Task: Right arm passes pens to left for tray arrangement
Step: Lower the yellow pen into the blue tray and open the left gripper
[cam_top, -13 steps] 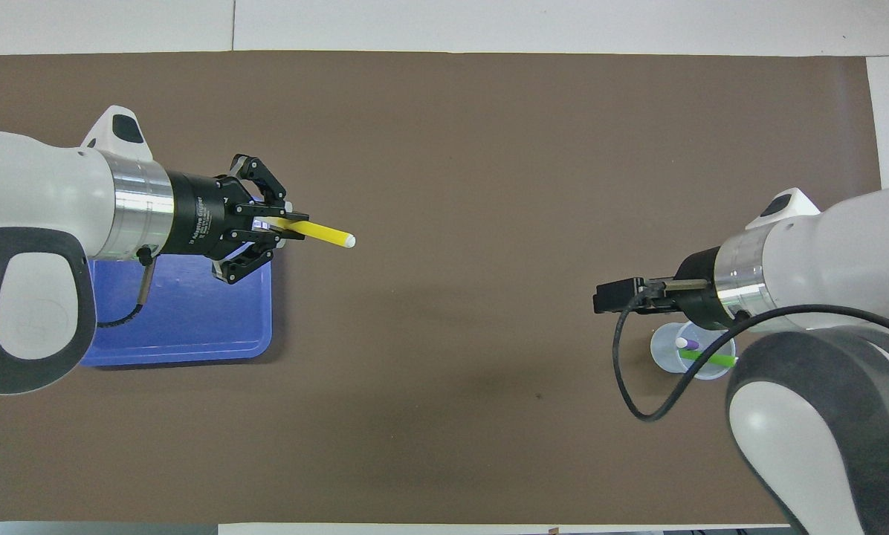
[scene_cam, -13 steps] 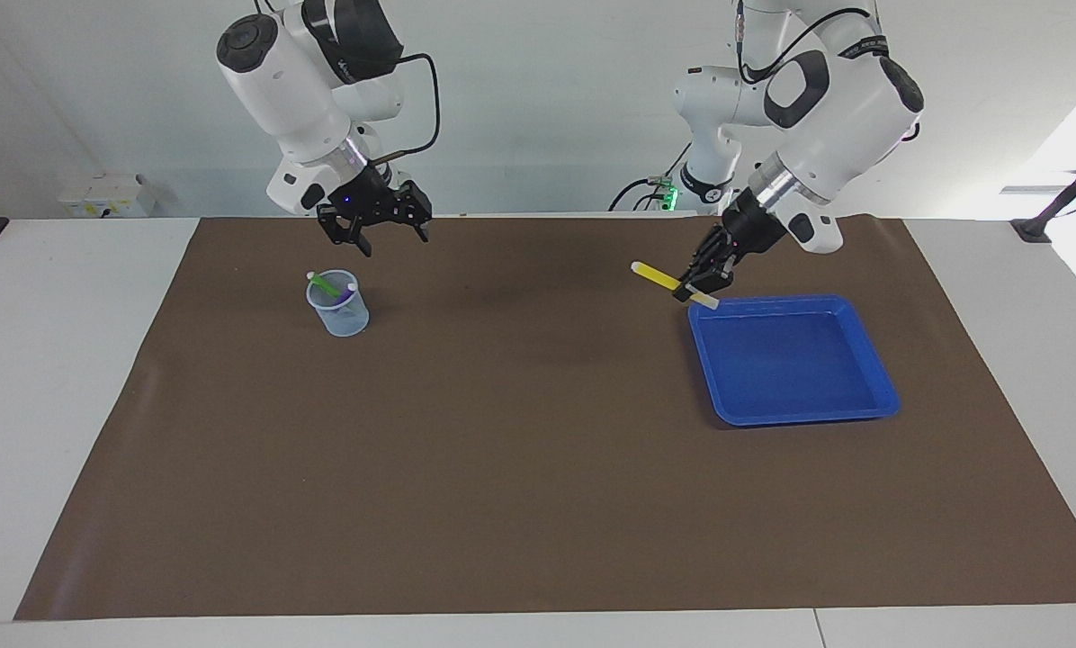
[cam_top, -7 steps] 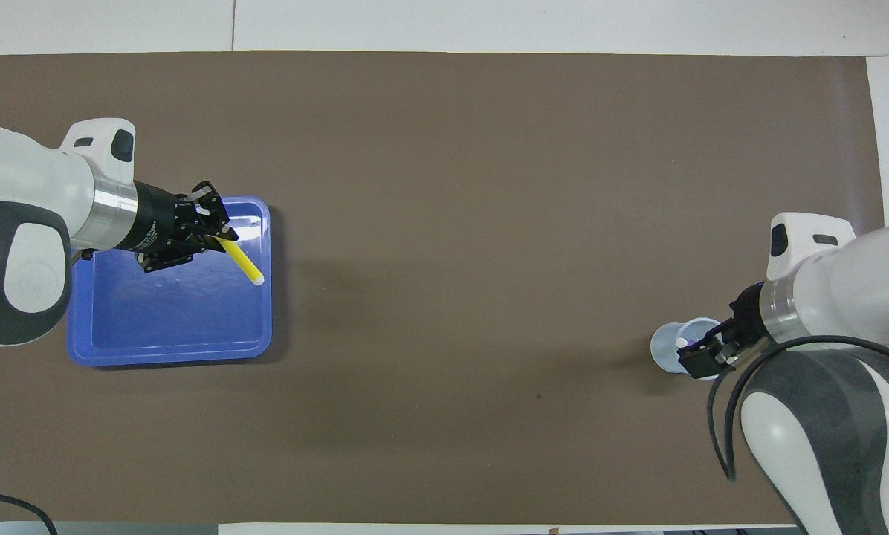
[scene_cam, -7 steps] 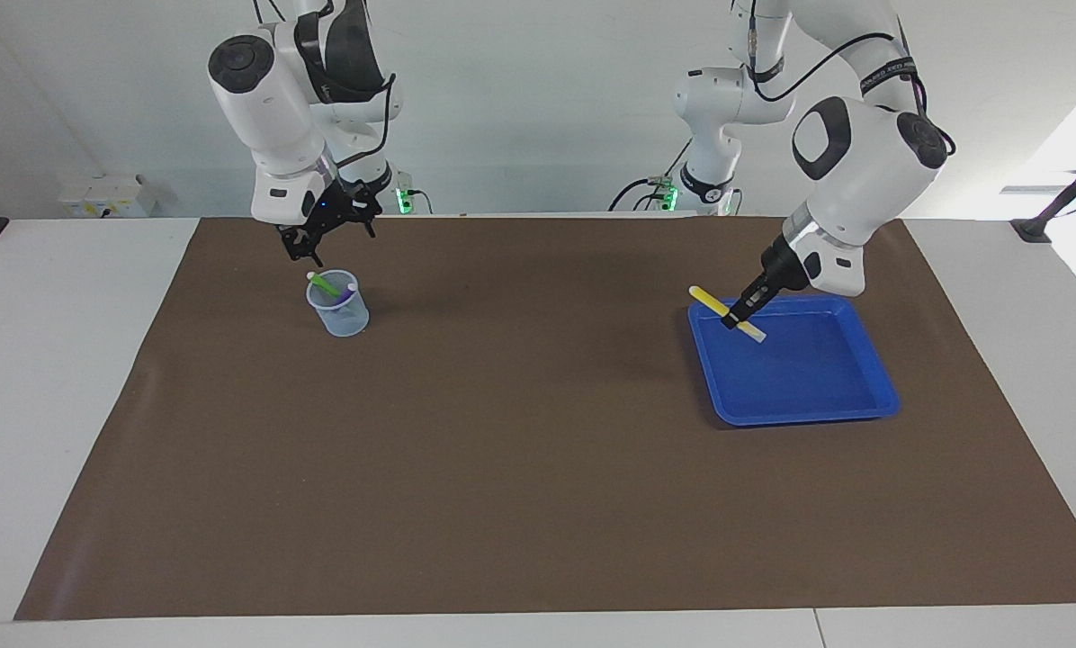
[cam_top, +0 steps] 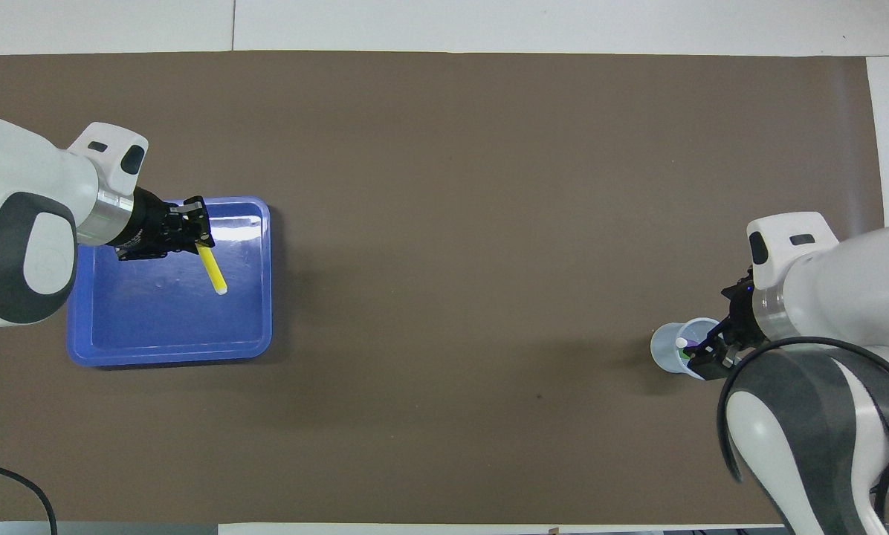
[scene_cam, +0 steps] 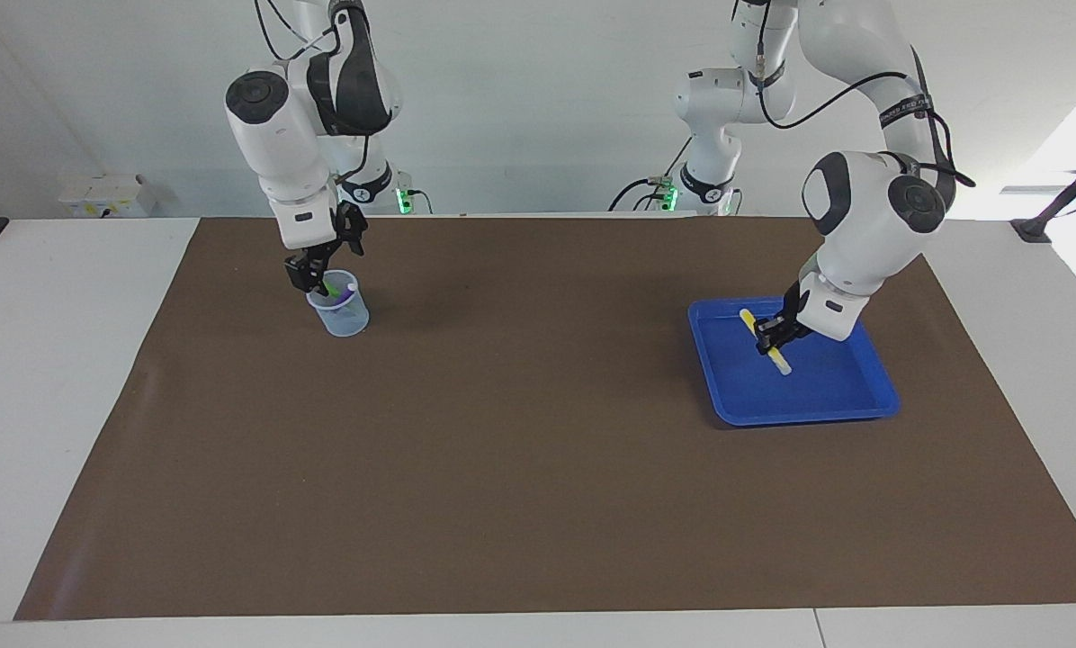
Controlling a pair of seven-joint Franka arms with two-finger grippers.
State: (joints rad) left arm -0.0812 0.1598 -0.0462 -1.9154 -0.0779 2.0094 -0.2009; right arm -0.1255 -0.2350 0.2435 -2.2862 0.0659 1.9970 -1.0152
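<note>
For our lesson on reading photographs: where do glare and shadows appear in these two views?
Overhead view: a white glare streak on the tray floor beside the yellow pen. Facing view: bright window light at the left arm's end; a soft shadow beside the cup.

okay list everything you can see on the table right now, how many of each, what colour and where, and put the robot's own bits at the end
table cover: one, brown, spread over the white table.
tray: one, bright blue, toward the left arm's end of the table.
yellow pen: one, yellow with a pale tip, slanting down into the tray, in the left gripper.
cup: one, translucent pale blue, toward the right arm's end.
green pen: one, standing in the cup.
purple pen: one, pale-tipped, standing in the cup.
left gripper: one, black, shut on the yellow pen over the tray.
right gripper: one, black, open, at the cup's mouth, at the green pen's top.
</note>
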